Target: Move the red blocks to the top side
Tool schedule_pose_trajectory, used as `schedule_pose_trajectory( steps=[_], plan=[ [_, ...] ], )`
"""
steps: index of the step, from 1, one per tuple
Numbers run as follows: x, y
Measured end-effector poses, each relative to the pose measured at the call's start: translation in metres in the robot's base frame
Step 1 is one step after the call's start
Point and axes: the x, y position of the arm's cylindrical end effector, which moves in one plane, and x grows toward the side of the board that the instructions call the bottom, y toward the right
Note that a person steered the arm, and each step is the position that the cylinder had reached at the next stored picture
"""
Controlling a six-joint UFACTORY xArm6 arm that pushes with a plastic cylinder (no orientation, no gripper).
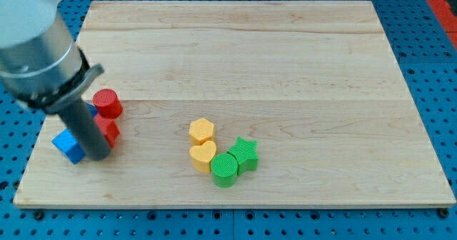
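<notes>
A red round block (107, 103) sits near the board's left edge. A second red block (109, 131) lies just below it, partly hidden by my rod, so its shape is unclear. My tip (98, 156) rests on the board at the lower left, touching or nearly touching the lower red block's left side, with a blue cube (68, 146) on its left. A sliver of another blue block (91, 110) shows behind the rod, left of the red round block.
A yellow hexagon (201, 131), a yellow heart (203, 155), a green round block (224, 169) and a green star (245, 154) cluster at the lower middle of the wooden board (285, 68). Blue pegboard surrounds the board.
</notes>
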Motion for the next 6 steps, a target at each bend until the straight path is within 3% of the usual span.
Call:
schedule_pose_trajectory(
  steps=[2,3,4,6],
  plan=[
    [-0.069,0.000],
    [-0.081,0.003],
    [-0.043,0.001],
    [-0.110,-0.026]
  ],
)
